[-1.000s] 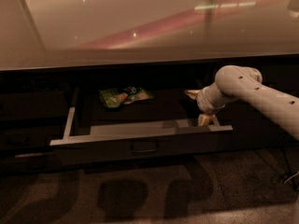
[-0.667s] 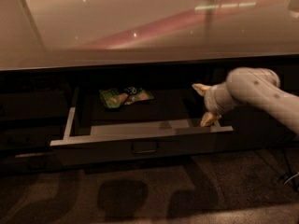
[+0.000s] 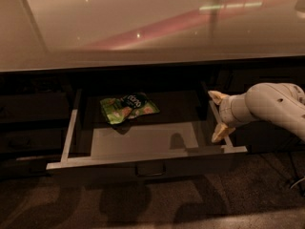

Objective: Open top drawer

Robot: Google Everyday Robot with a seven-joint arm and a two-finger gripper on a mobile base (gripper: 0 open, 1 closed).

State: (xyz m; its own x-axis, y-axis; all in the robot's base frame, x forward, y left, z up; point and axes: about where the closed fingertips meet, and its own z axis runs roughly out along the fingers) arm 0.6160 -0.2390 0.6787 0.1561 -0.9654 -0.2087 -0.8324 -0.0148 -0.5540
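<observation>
The top drawer (image 3: 143, 165) stands pulled out below the glossy countertop, with pale grey rim and sides and a small dark loop handle (image 3: 150, 171) at the centre of its dark front. A green snack bag (image 3: 127, 107) lies inside at the back. My gripper (image 3: 218, 115) is open at the drawer's right side, over the right rail. One pale fingertip (image 3: 215, 97) is near the back corner and the other fingertip (image 3: 220, 131) is near the front corner. It holds nothing.
A beige countertop (image 3: 143, 27) overhangs the cabinets. Dark drawer fronts (image 3: 33, 123) stand to the left of the open drawer and a dark cabinet front (image 3: 267, 75) to the right. Brown carpet (image 3: 157, 204) lies in front. A cable (image 3: 296, 182) shows at the lower right.
My gripper and arm have moved outward at the drawer's right rail, pulling the drawer further open. The drawer stays open.
</observation>
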